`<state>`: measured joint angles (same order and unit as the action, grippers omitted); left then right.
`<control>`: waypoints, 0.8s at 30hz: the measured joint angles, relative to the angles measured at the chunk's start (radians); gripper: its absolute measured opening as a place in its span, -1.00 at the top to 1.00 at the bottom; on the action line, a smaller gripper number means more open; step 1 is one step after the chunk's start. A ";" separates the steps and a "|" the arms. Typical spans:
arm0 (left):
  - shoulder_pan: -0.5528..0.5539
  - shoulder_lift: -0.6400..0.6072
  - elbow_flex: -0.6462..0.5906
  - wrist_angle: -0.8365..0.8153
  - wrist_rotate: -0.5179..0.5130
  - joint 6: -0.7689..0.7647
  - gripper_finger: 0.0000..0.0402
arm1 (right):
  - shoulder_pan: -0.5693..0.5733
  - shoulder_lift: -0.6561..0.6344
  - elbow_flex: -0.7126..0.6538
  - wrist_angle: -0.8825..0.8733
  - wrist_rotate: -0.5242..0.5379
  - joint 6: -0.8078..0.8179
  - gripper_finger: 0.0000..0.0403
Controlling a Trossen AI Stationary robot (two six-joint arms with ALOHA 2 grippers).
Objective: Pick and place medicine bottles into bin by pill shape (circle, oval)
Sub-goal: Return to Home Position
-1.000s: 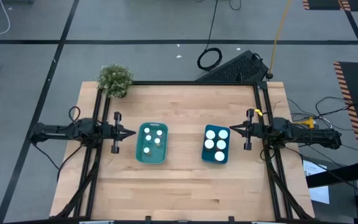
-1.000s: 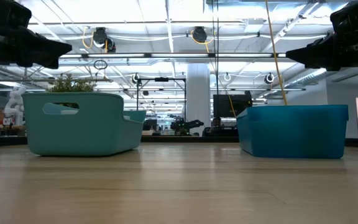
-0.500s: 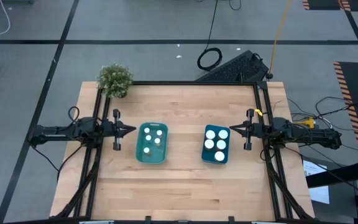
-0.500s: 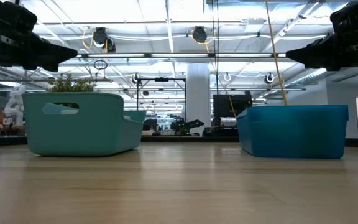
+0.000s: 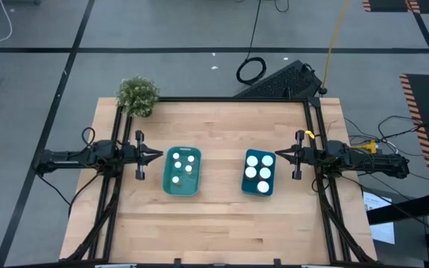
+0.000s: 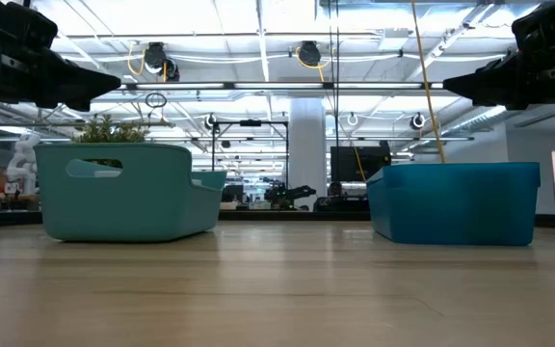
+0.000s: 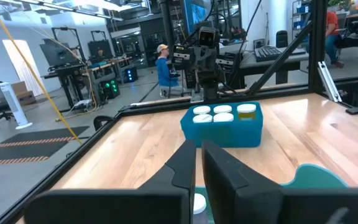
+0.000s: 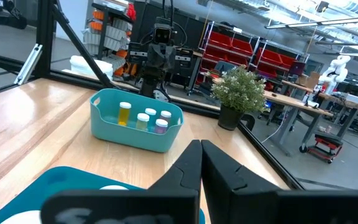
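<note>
— Where are the medicine bottles (image 5: pixel 182 167) sitting?

— Standing upright, white caps up, split between the light teal bin (image 5: pixel 182 171) and the darker blue bin (image 5: pixel 259 173) on the desk (image 5: pixel 214 216).

— And the arms?

— Both are stretching level toward the middle. The left gripper (image 5: pixel 157 155) is hovering beside the teal bin, the right gripper (image 5: pixel 278 155) beside the blue one, jaws clenched and empty.

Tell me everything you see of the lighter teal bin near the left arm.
The lighter teal bin is an open-topped plastic tub with rounded corners and a handle slot in one end wall, sitting flat on the wooden table. It holds five white-capped medicine bottles, at least one with a yellow body. The left gripper is beside it, not touching.
</note>
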<state>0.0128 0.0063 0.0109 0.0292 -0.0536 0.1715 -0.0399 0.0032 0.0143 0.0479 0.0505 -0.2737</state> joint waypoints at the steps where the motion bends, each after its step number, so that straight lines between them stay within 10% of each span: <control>1: 0.000 0.000 0.000 0.000 0.000 0.000 0.84 | 0.000 0.000 0.000 0.000 0.000 0.000 1.00; 24: 0.000 0.000 0.000 0.002 0.000 0.000 0.86 | 0.000 0.000 0.000 0.000 0.000 0.000 1.00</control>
<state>0.0128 0.0063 0.0105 0.0307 -0.0540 0.1711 -0.0399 0.0032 0.0143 0.0479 0.0505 -0.2737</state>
